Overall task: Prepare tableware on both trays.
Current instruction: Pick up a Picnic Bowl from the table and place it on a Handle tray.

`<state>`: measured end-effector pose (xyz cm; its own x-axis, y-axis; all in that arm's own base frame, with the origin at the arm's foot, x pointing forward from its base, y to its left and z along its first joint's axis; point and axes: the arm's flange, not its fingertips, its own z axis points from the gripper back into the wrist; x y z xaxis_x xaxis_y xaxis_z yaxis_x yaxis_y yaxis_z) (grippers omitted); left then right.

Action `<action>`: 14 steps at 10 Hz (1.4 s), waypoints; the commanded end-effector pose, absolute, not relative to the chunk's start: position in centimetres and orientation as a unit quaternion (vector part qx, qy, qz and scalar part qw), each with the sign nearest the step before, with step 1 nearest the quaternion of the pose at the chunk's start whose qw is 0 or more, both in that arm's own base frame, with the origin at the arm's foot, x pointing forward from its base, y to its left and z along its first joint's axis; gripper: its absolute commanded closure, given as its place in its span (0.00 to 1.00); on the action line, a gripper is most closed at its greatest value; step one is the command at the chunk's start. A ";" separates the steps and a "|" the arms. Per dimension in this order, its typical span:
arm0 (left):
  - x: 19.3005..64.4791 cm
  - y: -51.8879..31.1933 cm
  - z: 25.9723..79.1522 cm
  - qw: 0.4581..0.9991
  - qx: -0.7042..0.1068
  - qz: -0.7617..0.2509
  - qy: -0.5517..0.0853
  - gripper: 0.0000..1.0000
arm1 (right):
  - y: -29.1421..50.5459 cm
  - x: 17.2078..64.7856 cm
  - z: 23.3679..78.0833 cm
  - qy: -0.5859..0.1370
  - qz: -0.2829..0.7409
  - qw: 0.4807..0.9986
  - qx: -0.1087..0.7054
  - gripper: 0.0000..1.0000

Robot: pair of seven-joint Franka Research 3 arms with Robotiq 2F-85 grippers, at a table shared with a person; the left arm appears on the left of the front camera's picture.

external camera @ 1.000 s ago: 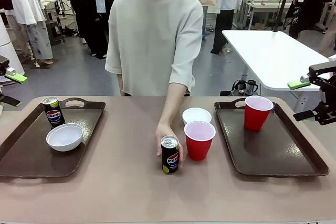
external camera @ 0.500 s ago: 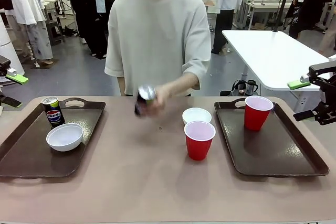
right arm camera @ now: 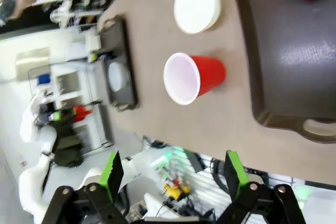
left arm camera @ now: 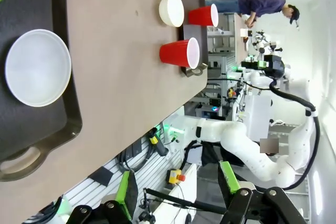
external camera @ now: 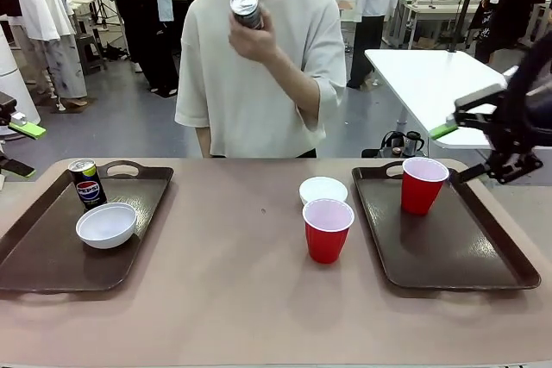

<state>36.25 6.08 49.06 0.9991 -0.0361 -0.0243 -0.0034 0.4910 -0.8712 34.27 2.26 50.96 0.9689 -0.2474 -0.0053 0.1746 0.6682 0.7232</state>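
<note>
Tableware: spare red cup (external camera: 327, 228) and spare bowl (external camera: 323, 189) parked mid-counter (external camera: 216, 299) between trays, probably awaiting placement. Left tray (external camera: 52, 265) carrying white bowl (external camera: 106, 224) and Pepsi can (external camera: 86, 183); right tray (external camera: 448, 256) just second cup (external camera: 423, 184). Left gripper (external camera: 19, 146), right gripper (external camera: 459, 152): fingers apart, empty, off to the sides. Farthest, other can (external camera: 245, 8) raised in person's hand (external camera: 255, 39).

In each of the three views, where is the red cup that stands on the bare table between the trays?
Front view: red cup just right of centre.
Left wrist view: red cup at upper middle, turned sideways, mouth toward the right.
Right wrist view: red cup at centre, mouth toward the left.
Shared landmark: the white bowl next to it.
</note>
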 end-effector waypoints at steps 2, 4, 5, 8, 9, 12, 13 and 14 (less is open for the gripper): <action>36.1 6.2 49.1 0.861 -0.508 -0.014 0.017 0.18 | 8.1 38.1 49.8 -0.029 -0.145 0.965 0.218 0.00; 36.1 6.2 49.1 0.861 -0.508 -0.014 0.017 0.18 | 10.7 40.8 47.8 -0.058 -0.137 0.978 0.144 0.00; 36.1 6.2 49.1 0.861 -0.508 -0.014 0.017 0.18 | 11.6 41.6 46.9 -0.061 -0.122 0.983 0.125 0.00; 36.1 6.2 49.1 0.861 -0.508 -0.014 0.017 0.18 | 11.3 39.8 47.2 -0.064 -0.119 0.979 0.151 0.00; 36.1 6.2 49.1 0.861 -0.508 -0.014 0.017 0.18 | 11.3 39.8 47.2 -0.064 -0.119 0.979 0.151 0.00; 36.1 6.2 49.1 0.861 -0.508 -0.014 0.017 0.18 | 10.7 40.1 46.6 -0.069 -0.112 0.981 0.145 0.00; 36.1 6.2 49.1 0.861 -0.508 -0.014 0.017 0.18 | 10.9 40.0 46.6 -0.073 -0.109 0.981 0.144 0.00; 36.1 6.2 49.1 0.861 -0.508 -0.014 0.017 0.18 | 10.9 39.1 46.5 -0.066 -0.098 0.984 0.133 0.00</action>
<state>36.25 6.04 49.04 0.9990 -0.0365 -0.0251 -0.0039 0.4920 -0.8706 40.11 10.76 46.81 0.9703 -0.2235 0.0926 0.1852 0.9326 0.3097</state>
